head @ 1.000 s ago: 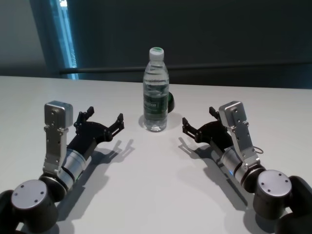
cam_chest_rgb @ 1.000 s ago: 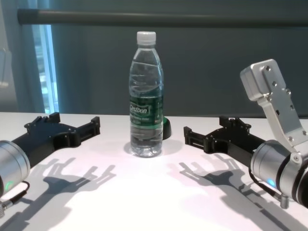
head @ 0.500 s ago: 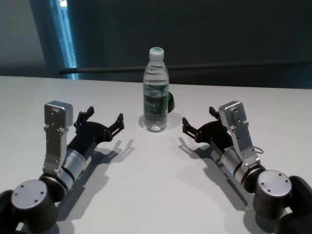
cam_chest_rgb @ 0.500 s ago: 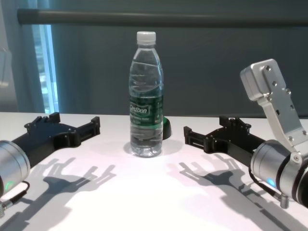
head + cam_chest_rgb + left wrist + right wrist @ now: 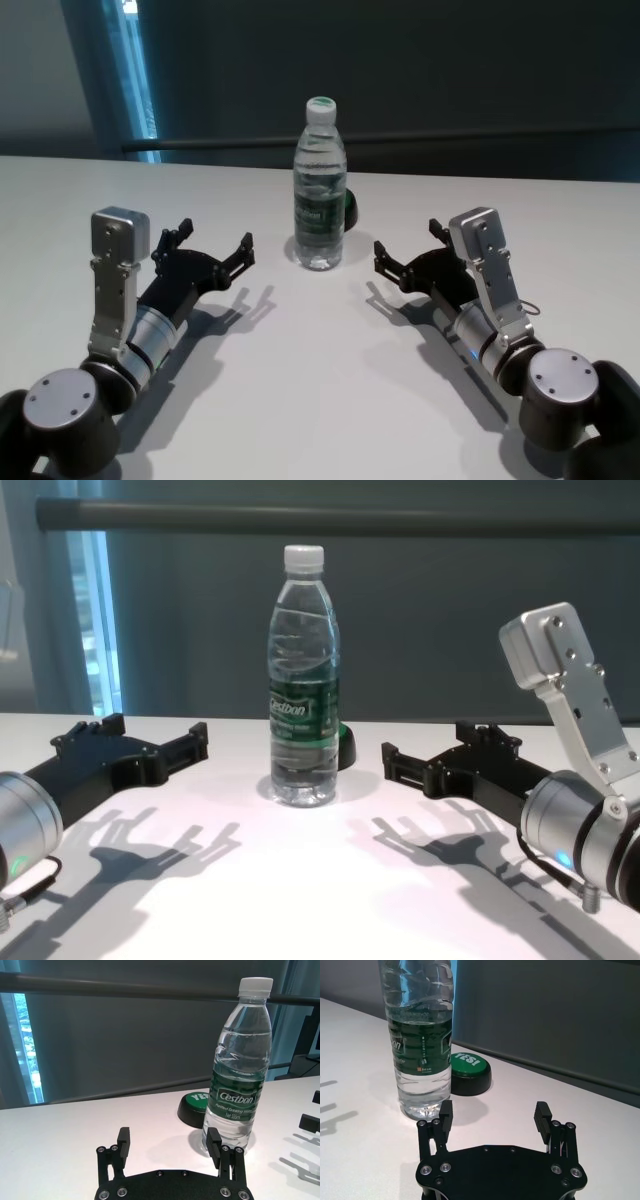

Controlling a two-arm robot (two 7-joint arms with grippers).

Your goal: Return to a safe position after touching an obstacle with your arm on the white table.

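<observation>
Head view: bottle [image 5: 319, 190] upright at frame centre on the white table [image 5: 320, 400]. Left gripper [image 5: 212, 250] and right gripper [image 5: 405, 255] flank it, fingers spread, empty. Pull yours back low, away from it.

Low round green push-button w/ black base & white "YES!" lettering on top [image 5: 468, 1073] sits on the tabletop, upright, lettered face up. Chest view shows only its edge.

Bkgd: dark grey wall panel [image 5: 450, 70] across the back. Dark horizontal round rail [image 5: 330, 517] runs the full width in front of it. At left, narrow bright blue-white vertical window strip [image 5: 137, 75], w/ a lighter grey wall section [image 5: 40, 80] beside it.
</observation>
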